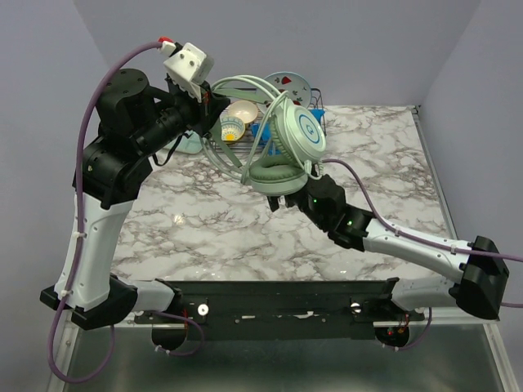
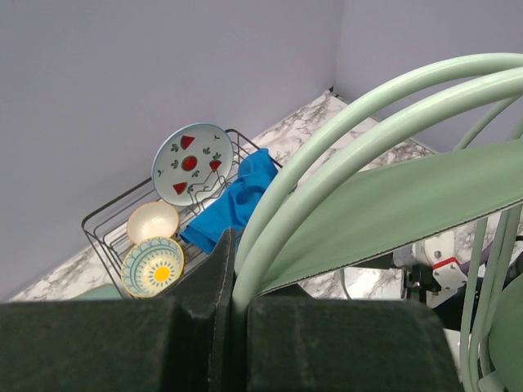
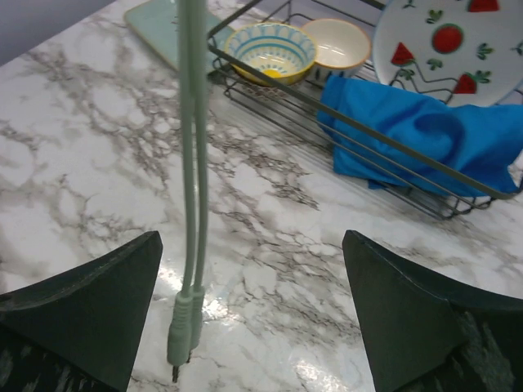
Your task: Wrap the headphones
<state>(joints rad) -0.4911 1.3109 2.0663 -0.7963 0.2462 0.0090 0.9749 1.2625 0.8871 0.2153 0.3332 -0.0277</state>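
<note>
Above the marble table, the headphones hang in the air in front of the wire rack. You have them by the headband: your left gripper is pinched tight on the mint arc, and the left wrist view shows its dark fingers pressed together against the band. Loops of the thin cable curve out beside that arc. One ear cup faces up toward the top camera; the other sits lower, its padded ring showing. Your right gripper sits just below that lower cup with its fingers spread wide, gripping nothing. The cable drops straight down between them, and its plug dangles low over the marble. Behind, the rack holds two bowls, a plate and a blue cloth.
</note>
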